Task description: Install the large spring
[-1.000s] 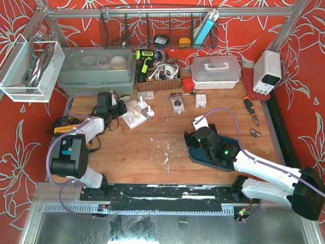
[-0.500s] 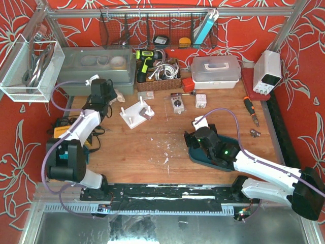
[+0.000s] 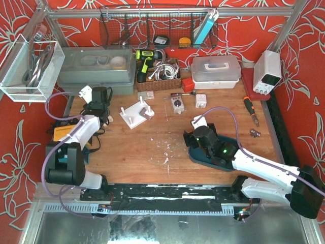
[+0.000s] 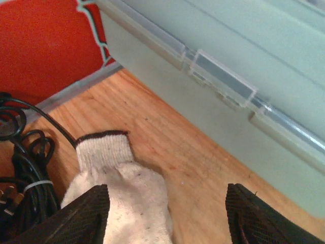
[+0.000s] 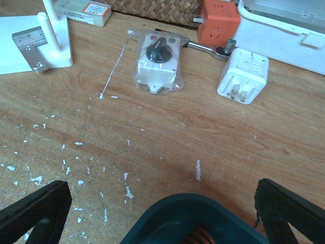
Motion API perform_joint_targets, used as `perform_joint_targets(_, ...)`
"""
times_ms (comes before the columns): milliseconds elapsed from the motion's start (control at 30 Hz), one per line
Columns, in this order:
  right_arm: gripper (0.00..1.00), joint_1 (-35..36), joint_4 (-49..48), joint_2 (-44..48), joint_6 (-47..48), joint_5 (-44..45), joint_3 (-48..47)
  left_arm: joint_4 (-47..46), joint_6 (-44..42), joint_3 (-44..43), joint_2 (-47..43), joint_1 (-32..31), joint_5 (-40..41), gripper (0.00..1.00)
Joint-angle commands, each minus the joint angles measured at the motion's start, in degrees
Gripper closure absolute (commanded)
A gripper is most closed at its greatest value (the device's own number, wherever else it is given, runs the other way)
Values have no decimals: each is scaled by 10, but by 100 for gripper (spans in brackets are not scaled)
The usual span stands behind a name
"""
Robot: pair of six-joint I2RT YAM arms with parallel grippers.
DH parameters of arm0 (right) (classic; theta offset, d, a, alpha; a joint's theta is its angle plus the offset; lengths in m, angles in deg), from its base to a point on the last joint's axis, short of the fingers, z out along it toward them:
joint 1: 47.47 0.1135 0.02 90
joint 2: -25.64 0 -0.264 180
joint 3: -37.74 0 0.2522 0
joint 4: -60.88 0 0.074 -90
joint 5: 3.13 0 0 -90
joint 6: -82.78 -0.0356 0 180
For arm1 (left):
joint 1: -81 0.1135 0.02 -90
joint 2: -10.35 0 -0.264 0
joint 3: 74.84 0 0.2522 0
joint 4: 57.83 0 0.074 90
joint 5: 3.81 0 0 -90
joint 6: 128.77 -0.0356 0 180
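Retreating from white fixture [image 3: 133,116], left tool [image 4: 167,213] spread wide, apparently over glove [image 4: 122,203].

My left fingers [image 4: 84,218] are spread wide. On the far side the grey storage box [image 4: 228,96] walls me off, leaving only a strip of bare table [image 4: 198,162] along its foot. A white glove [image 4: 122,198] lies below, between my pads, and a cable bundle [image 4: 23,168] crowds the left. My right fingers [image 5: 35,213] stand apart above the tray [image 5: 188,201] rim. Past it the wood lies open as far as the bagged part [image 5: 158,63], the plug adapter [image 5: 242,75] and, far left, the peg fixture [image 5: 45,43].
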Motion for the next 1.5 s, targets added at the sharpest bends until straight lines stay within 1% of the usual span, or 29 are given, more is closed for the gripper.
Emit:
perform_joint_targets(0,1,2,20,-11,-6,3,-23,12,23,28,-43,2,-41,33)
perform_joint_targets(133,1,2,17,-16,-7,-6,-23,20,57,67,-100,0,-130,30)
perform_joint_targets(200,1,2,18,-23,-9,-10,-27,9,60,98,-130,-6,-187,32)
perform_joint_targets(300,1,2,20,-33,-10,-15,-30,19,55,113,-167,-22,-230,36)
perform_joint_targets(400,1,2,19,-34,-10,-19,-31,35,54,119,-196,-44,-250,43)
perform_joint_targets(467,1,2,16,-33,-8,-25,-29,40,57,123,-204,-73,-255,47)
perform_joint_targets(600,1,2,10,-31,-5,-33,-26,52,82,119,-196,-160,-207,51)
perform_joint_targets(700,1,2,6,-28,-5,-28,-20,60,113,105,-164,-224,-156,52)
perform_joint_targets(833,1,2,3,-16,-4,-13,-13,67,160,78,-101,-274,-138,54)
perform_joint_targets(933,1,2,0,-10,-4,-8,-9,57,193,63,-58,-308,-121,51)
perform_joint_targets(1033,1,2,-1,-4,-4,-1,-6,67,234,36,-5,-321,-126,48)
perform_joint_targets(1133,1,2,-1,1,-6,9,-3,75,260,12,49,-328,-130,48)
perform_joint_targets(1200,1,2,-3,4,-6,12,-1,77,272,-3,86,-330,-123,50)
perform_joint_targets(1300,1,2,-4,7,-6,14,1,81,283,-30,127,-332,-116,52)
perform_joint_targets(1467,1,3,-2,12,-6,17,1,107,275,-88,187,-334,-89,52)
